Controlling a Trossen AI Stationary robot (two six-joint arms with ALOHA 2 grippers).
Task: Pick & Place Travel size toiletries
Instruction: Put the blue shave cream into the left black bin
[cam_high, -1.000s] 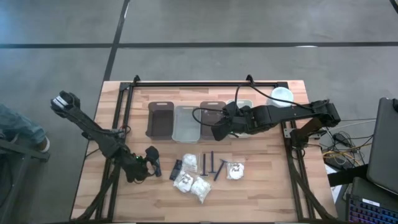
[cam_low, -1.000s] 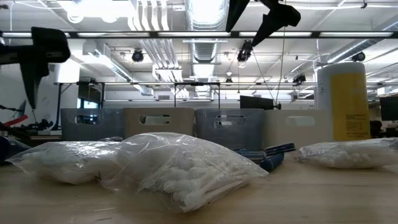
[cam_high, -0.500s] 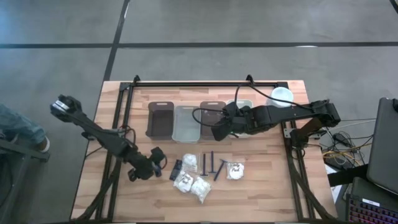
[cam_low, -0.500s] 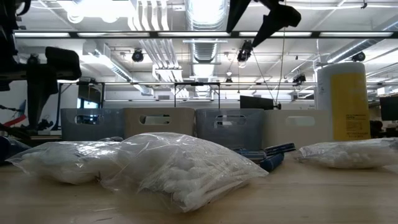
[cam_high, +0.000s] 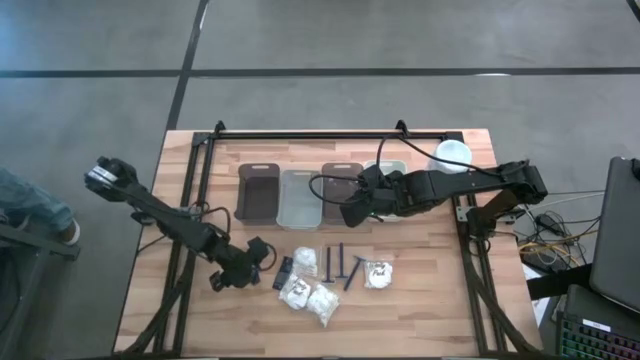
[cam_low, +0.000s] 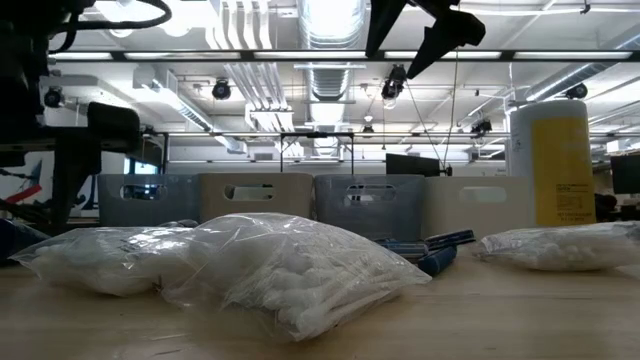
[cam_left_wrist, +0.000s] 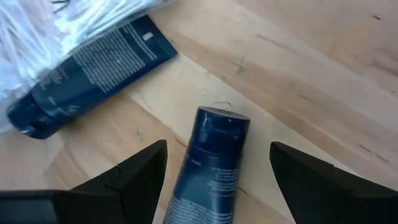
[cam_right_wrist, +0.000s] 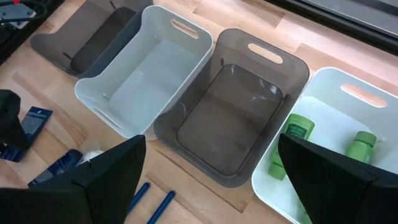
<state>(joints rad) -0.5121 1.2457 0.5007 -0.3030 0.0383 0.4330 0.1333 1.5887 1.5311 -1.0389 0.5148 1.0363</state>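
- Here, a dark tube is framed between the wide-spread left gripper fingers; a second tube lies beside.
- The right gripper is held wide, empty, above the bins.

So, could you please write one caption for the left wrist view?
Open left gripper straddling a dark blue tube on the wooden table, a second tube lying nearby.

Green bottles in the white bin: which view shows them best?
The right wrist view: two green bottles lie in plain sight inside the white bin, past the open right tool. The high view hides them under the right arm, the low view shows only the bin's outer wall, and the left wrist view misses them.
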